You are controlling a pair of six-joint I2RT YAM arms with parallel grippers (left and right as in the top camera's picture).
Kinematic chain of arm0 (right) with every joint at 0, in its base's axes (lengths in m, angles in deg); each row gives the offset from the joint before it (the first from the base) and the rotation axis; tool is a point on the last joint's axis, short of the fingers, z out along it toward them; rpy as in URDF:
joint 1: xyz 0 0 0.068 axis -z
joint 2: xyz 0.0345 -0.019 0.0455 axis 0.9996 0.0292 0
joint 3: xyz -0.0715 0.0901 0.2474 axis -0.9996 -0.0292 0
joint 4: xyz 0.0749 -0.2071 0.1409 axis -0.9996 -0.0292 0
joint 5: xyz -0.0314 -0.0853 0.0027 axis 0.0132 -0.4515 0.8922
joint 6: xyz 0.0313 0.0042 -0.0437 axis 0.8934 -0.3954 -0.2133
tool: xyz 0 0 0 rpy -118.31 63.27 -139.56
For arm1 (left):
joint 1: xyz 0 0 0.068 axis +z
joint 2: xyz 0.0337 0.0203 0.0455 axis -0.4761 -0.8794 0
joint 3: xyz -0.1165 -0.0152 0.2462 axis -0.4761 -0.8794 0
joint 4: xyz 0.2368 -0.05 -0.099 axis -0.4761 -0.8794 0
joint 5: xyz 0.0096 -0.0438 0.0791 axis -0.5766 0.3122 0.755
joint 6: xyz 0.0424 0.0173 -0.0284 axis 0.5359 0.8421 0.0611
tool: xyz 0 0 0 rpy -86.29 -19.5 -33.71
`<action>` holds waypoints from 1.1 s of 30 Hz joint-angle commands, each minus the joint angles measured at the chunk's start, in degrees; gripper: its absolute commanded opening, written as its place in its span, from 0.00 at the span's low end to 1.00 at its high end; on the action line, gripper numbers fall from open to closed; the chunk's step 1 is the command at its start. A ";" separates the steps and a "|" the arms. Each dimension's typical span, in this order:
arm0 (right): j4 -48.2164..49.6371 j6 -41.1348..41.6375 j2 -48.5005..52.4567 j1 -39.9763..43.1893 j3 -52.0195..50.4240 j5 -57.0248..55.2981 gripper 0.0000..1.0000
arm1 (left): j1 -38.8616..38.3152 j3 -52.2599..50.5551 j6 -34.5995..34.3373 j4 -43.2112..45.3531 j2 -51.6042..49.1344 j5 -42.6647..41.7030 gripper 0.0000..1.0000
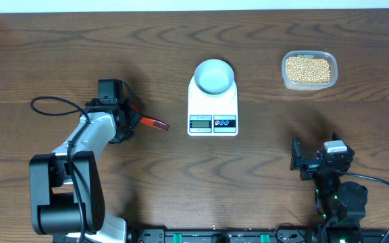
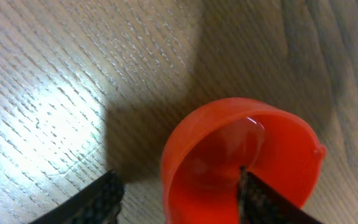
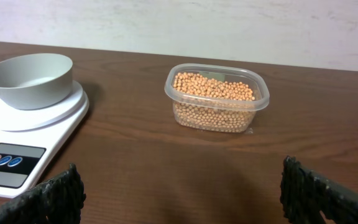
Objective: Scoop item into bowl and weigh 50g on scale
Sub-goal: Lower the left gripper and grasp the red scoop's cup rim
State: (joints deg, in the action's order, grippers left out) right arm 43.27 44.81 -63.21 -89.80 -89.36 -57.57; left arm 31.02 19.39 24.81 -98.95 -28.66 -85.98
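Evidently pickup: left gripper (image 2: 179, 193) jaws straddle the red scoop (image 2: 241, 155) wall (grip unclear); right gripper (image 3: 179, 193) released; next, clench.

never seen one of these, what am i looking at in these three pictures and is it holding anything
These are two robot arms at a wooden table, each ending in a two-finger gripper. One picture is taken from above the table; the other two come from small cameras on the wrists, so each shows its own fingers at the bottom edge.

From above, a white scale sits mid-table with a pale bowl on it, apparently empty. To its right is a clear tub full of tan beans.

The left gripper is down over a red scoop, one finger inside its cup, one outside. Its jaws do not look clamped yet, so I cannot say it holds it. The right gripper is open and empty, facing the tub.
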 commanded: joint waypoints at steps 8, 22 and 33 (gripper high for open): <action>-0.15 0.33 0.02 -0.28 -0.09 0.17 0.99 | 0.24 1.36 -0.37 1.14 -0.44 0.96 0.44; -0.15 0.33 0.02 -0.28 -0.09 0.17 0.99 | 0.24 1.36 -0.37 1.05 -0.57 3.54 0.35; -0.17 0.33 0.02 -0.28 -0.09 0.17 0.99 | 0.24 1.22 -0.37 1.09 -0.59 3.56 0.26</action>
State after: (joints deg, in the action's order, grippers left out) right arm 43.27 44.81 -63.21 -89.80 -89.36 -57.57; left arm 31.02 19.39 24.77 -97.75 -28.66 -83.84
